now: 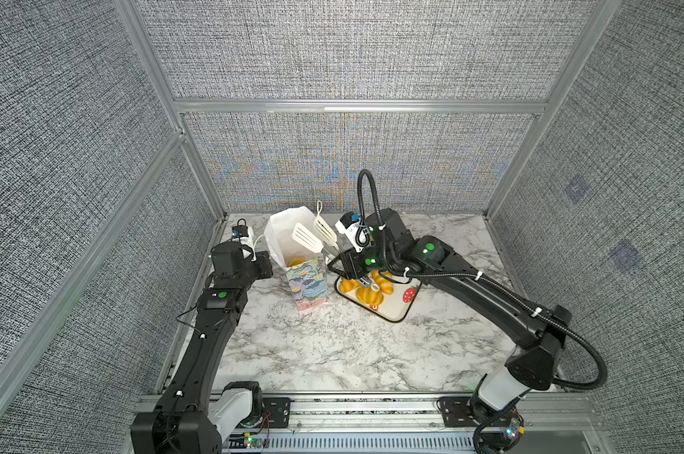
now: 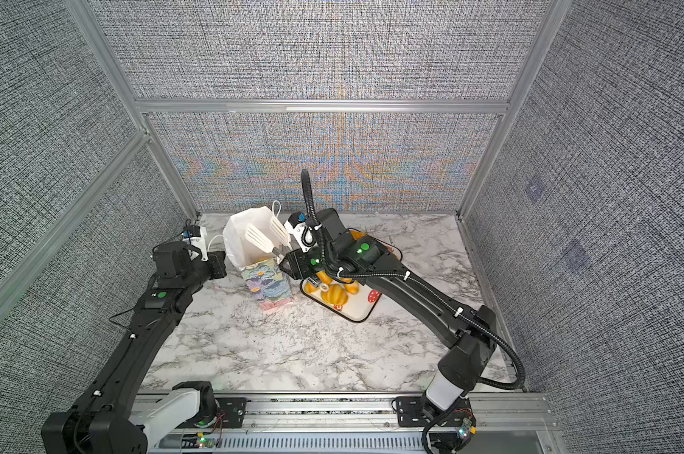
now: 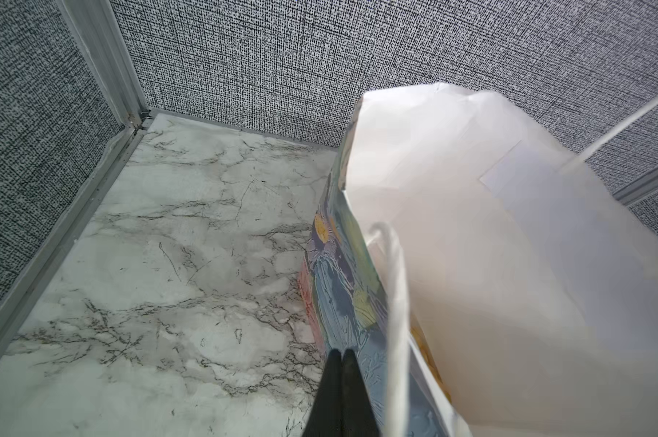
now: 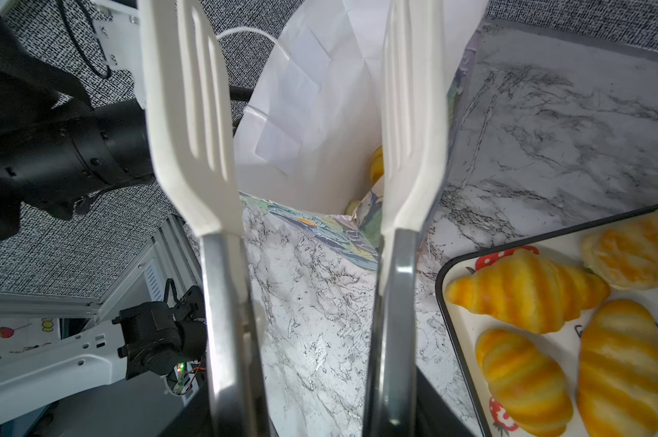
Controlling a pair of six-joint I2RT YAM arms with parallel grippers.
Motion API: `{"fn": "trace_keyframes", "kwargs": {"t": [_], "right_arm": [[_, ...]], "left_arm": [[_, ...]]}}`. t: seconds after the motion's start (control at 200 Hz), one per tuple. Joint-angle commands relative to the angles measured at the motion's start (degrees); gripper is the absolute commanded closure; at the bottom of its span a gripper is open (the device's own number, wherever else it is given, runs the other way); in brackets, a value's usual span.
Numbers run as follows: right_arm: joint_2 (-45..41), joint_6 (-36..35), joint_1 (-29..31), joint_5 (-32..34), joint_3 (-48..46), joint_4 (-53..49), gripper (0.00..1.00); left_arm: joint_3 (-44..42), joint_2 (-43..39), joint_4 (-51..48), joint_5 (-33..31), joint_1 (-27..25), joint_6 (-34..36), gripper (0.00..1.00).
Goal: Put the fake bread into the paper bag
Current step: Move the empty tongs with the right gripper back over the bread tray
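Checking in mid-run. In both top views, the right hand is gripping the steel arms of the white slotted tongs, and the paddles are hanging spread and empty over the mouth of the tall floral-print paper bag. The bag is standing upright on the marble surface. Something orange is showing deep inside it, so I'm reckoning at least one piece of the glossy golden fake bread is already in. The rest is sitting on the white strawberry-print tray with the black rim, just beside the bag and partly hidden under the arm.

In the left wrist view, the left hand's black fingers are closed together just short of the bag. They're not pinching any paper.

In the right wrist view, I'm looking between the paddles straight into the white inside of the bag, with a bit of bread peeking out low down. Several pieces of bread are waiting on the tray.

So I'm calling this early going, with plenty of trips to go.
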Motion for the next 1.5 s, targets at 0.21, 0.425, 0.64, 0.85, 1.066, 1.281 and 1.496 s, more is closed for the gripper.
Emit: {"fn": "trace_keyframes", "kwargs": {"t": [0.21,0.425,0.64,0.85,1.066,1.281,1.496], "right_arm": [[-6.4,-2.4,-0.4,6.4,1.8,-2.3,0.46],[-10.1,-3.9,-3.4,10.2,1.3,-5.4,0.46],[-10.9,-3.4,-9.4,12.6,0.3,-8.4,0.47],[-9.0,-3.0,-14.2,15.2,-0.7,-11.1,0.47],[-7.1,-3.6,-16.6,16.8,-2.8,-11.4,0.47],[-4.2,-3.4,-19.4,17.5,-4.4,-11.6,0.47],[0.0,-2.7,-20.8,22.2,-4.3,-13.4,0.47]], "left_arm": [[-0.2,0.2,0.7,0.1,0.1,0.0,1.00],[0.0,0.3,0.9,0.4,0.1,-0.1,1.00],[-0.6,0.0,0.8,0.6,0.1,-0.1,1.00],[-0.6,0.0,0.9,0.3,0.2,-0.1,1.00],[-0.2,0.1,1.1,0.5,0.2,-0.2,1.00],[-0.2,-0.1,1.1,0.9,0.2,-0.3,1.00],[-0.6,-0.6,1.1,0.9,0.2,-0.3,1.00]]}}
